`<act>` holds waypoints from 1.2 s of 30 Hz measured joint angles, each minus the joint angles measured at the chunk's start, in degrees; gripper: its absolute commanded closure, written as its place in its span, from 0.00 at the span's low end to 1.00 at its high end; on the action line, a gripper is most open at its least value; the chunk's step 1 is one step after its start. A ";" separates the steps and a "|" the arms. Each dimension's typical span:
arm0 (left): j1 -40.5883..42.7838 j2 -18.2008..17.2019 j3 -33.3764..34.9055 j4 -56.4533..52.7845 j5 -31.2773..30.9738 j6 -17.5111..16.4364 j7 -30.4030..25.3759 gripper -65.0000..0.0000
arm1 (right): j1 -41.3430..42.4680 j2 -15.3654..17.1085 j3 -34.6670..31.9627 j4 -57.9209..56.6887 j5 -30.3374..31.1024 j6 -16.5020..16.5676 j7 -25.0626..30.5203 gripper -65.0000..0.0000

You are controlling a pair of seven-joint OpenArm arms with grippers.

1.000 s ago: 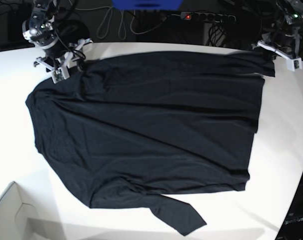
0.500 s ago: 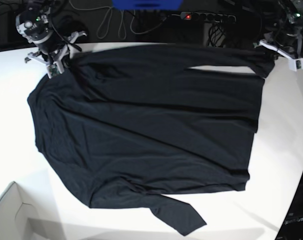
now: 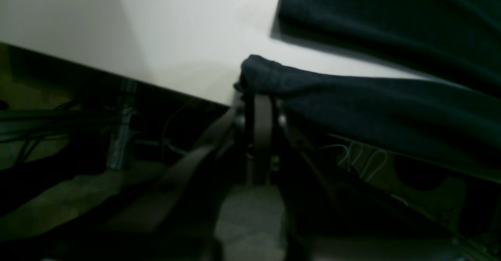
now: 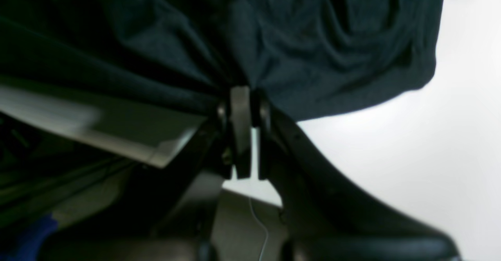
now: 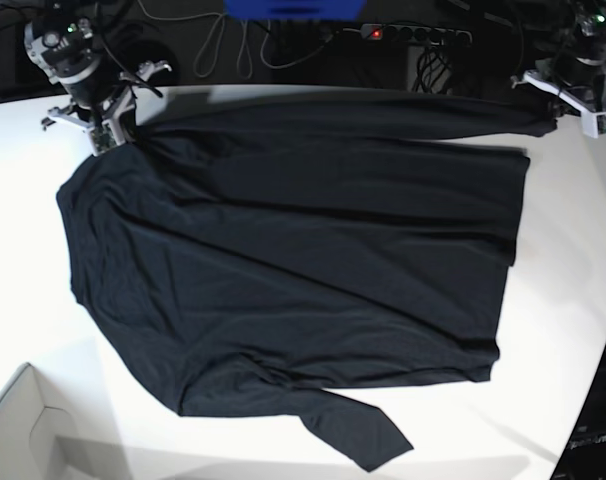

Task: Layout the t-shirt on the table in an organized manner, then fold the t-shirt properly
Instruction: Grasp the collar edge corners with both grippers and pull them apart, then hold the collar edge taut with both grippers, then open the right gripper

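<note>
The black t-shirt [image 5: 293, 260] lies spread on the white table [image 5: 23, 250], one sleeve pointing toward the near edge. Its far edge is stretched in a straight band between both grippers along the table's back edge. At the back left of the base view, my right gripper [image 5: 111, 128] is shut on that corner; the right wrist view shows the fabric [image 4: 313, 38] bunched into the closed fingers of the right gripper [image 4: 245, 90]. At the back right, my left gripper [image 5: 551, 105] is shut on the other corner, the cloth [image 3: 391, 104] draped over the left gripper [image 3: 260, 94] above the table [image 3: 176, 30].
A white cardboard box corner [image 5: 23, 430] sits at the near left. Behind the table are a power strip [image 5: 413, 35], cables and a blue object [image 5: 293, 8]. The table's edge curves round on the right [image 5: 593, 330].
My right gripper shut on the shirt's far left corner and pulled it back and outward. The far edge drew taut, and the strip of table seen beneath it half a second ago still shows at the right.
</note>
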 measured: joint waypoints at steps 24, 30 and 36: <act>-0.35 -0.37 -4.48 0.22 -0.37 -0.48 0.15 1.00 | -2.69 -0.94 2.95 0.00 0.57 0.20 -0.13 1.00; -2.99 -0.35 -4.46 1.22 0.02 -0.48 0.57 1.00 | -2.36 -0.92 2.91 0.00 0.55 0.20 -0.11 1.00; -6.14 -0.39 -4.31 0.94 0.87 -0.44 0.22 1.00 | 1.11 -0.76 1.66 -0.02 0.50 0.17 0.15 1.00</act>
